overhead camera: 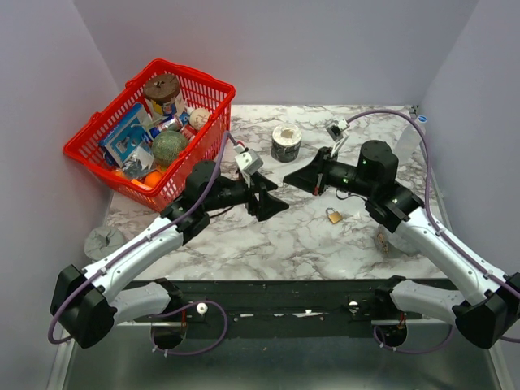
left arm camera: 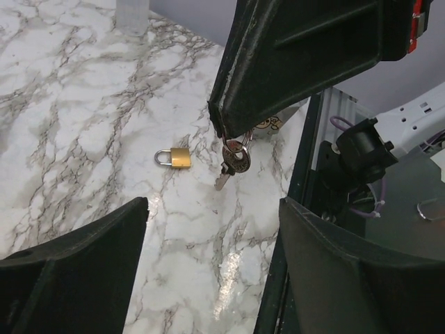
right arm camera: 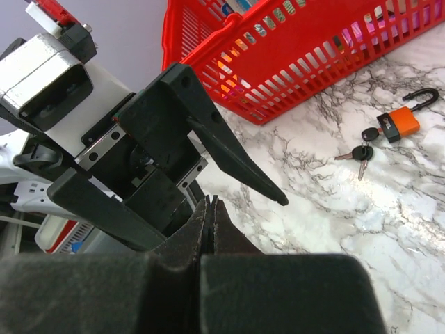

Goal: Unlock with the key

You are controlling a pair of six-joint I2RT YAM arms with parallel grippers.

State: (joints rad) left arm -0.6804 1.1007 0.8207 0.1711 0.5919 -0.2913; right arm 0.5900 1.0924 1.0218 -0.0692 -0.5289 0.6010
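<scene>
My right gripper (overhead camera: 311, 180) is shut at mid-table. In the left wrist view its tip (left arm camera: 226, 129) pinches a small bunch of keys. The key (left arm camera: 236, 158) hangs from it with a round metal head and a thin blade, just above the marble. The small brass padlock (overhead camera: 334, 215) lies closed on the table beside it and also shows in the left wrist view (left arm camera: 174, 158). My left gripper (overhead camera: 272, 201) is open and empty, facing the right one. Its fingers (right arm camera: 229, 156) show in the right wrist view. The key is hidden in the right wrist view.
A red basket (overhead camera: 207, 85) full of items stands at the back left. An orange-and-black padlock (right arm camera: 400, 122) with an open shackle and two loose black-headed keys (right arm camera: 361, 152) lie near it. A tape roll (overhead camera: 286, 142) stands at the back.
</scene>
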